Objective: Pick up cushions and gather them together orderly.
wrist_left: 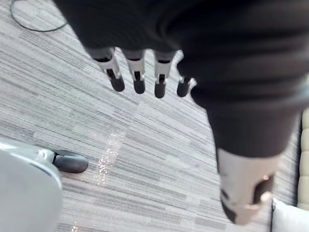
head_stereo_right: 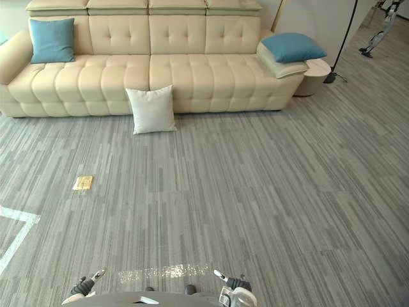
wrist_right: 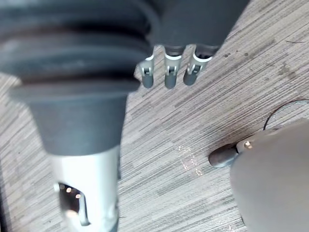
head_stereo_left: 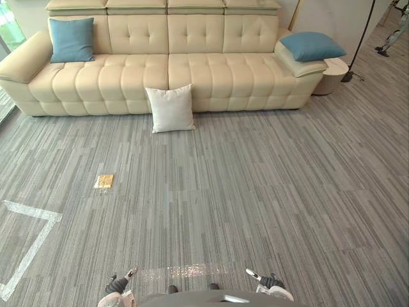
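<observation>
Left robot hand [head_stereo_left: 119,284] at seven o'clock and right robot hand [head_stereo_left: 268,280] at five hang low, fingers loosely straight, holding nothing. At twelve, a white cushion [head_stereo_left: 170,108] stands on the carpet [head_stereo_left: 255,192] against the sofa [head_stereo_left: 211,70]. A blue cushion [head_stereo_left: 71,39] leans on the seat at eleven, and a second blue cushion [head_stereo_left: 312,45] lies on the armrest at one.

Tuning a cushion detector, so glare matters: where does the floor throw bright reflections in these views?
Left eye view: a glinting patch on the carpet near the bottom edge, well short of the white cushion. Left wrist view: a sparkling streak on the carpet. Right wrist view: fainter glints there too.
</observation>
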